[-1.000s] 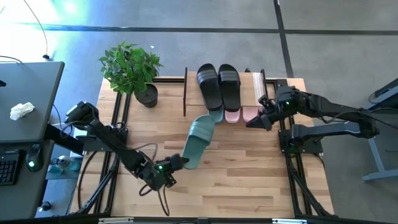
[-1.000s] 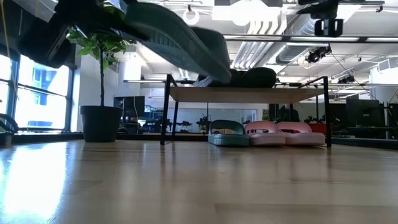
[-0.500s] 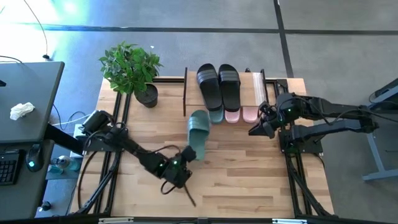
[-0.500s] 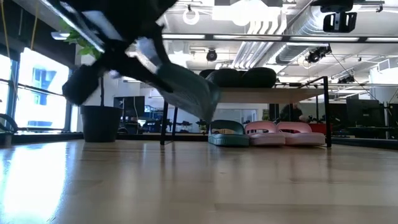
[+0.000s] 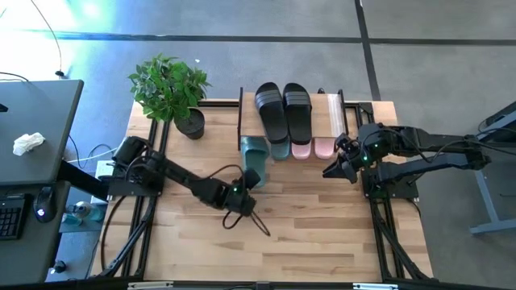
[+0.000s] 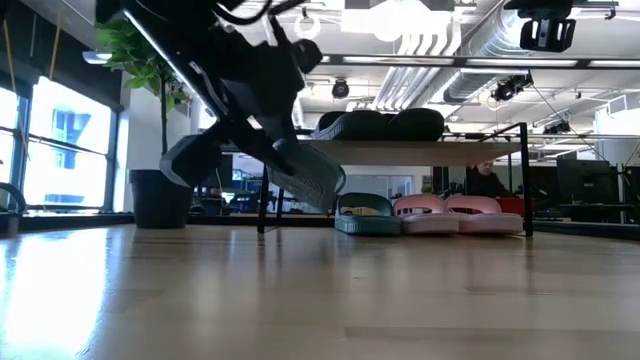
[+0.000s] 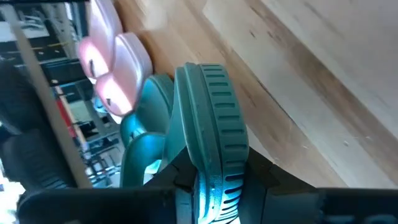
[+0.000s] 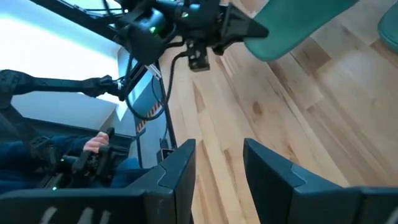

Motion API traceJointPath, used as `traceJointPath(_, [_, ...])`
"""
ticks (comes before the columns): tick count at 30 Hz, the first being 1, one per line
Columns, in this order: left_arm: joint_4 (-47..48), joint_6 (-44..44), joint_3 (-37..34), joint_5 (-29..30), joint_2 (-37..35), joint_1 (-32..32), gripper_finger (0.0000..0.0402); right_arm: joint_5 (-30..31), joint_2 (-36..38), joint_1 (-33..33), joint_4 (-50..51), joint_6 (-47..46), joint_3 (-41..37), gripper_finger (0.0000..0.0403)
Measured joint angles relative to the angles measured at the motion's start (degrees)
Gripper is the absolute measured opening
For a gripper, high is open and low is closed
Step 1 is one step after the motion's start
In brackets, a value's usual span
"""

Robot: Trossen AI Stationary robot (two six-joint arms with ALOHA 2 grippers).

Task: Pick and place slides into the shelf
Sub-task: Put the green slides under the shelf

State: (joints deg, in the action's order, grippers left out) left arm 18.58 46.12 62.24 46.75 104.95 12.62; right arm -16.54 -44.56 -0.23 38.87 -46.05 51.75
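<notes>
The bench carried the shelf at upper centre, black slides on top. The left gripper was clamped on a green slide, toe aimed at the open lower slot beside its mate. The right gripper, fingers apart, waited clear at right.

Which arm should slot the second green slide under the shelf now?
Left. Its claw already grips the green slide right before the shelf, beside its mate. The right claw hangs open and empty.
</notes>
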Motion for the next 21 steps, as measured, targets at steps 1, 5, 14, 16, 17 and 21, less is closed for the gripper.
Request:
traceJointPath(1, [0.05,0.22,0.00,-0.78,0.00,-0.86,0.0050,-0.02,0.00,0.00,0.02,0.03,0.00,0.0124])
traceJointPath(5, [0.01,5.16,0.00,-2.44,0.15,-3.75,0.0050,0.00,0.00,-0.02,0.02,0.86,-0.01,0.0124])
traceJointPath(14, [-2.07,12.34,-0.06,-4.52,4.18,-9.54,0.0049,0.52,-0.01,-0.01,0.47,1.66,-0.04,0.0124])
traceJointPath(16, [-1.64,12.66,-0.01,-4.94,4.78,-10.55,0.0049,0.62,-0.02,0.00,1.00,1.98,-0.07,0.0124])
traceJointPath(17, [-1.63,12.71,-0.04,-5.01,4.97,-10.90,0.0049,0.98,-0.02,0.00,0.93,2.23,-0.07,0.0124])
traceJointPath(21, [-2.37,13.84,-0.04,-5.08,5.86,-12.63,0.0049,1.77,-0.06,0.00,1.16,2.63,-0.07,0.0124])
